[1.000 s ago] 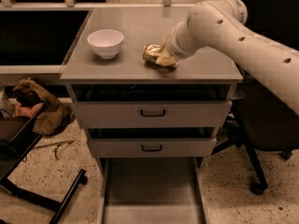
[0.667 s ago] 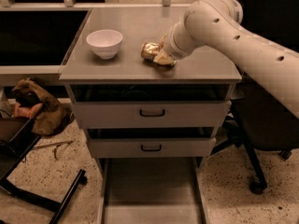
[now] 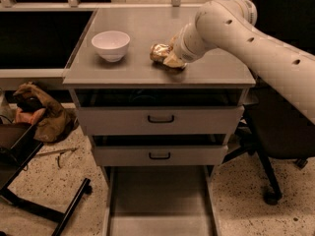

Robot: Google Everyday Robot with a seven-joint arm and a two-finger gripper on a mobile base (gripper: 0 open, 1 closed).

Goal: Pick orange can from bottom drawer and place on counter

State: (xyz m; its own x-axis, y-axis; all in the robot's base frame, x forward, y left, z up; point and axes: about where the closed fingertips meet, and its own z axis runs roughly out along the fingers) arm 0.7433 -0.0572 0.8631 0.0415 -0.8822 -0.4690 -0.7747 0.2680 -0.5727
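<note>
The orange can (image 3: 158, 52) is on the counter (image 3: 138, 70), right of the middle, and touches its surface. My gripper (image 3: 172, 60) comes in from the right on the pale arm (image 3: 246, 31) and is opening at the right side of the can. The bottom drawer (image 3: 160, 200) is pulled out below, and its grey floor is bare.
A white bowl (image 3: 111, 44) stands on the counter left of the can. Two closed grey drawers with dark handles (image 3: 161, 119) sit above the open one. An office chair (image 3: 275, 146) stands at the right. A brown bag (image 3: 42, 114) and a dark frame (image 3: 34, 191) lie on the floor at the left.
My gripper and the can have stayed in place, but the gripper is now opening. The bowl and the drawers have not moved.
</note>
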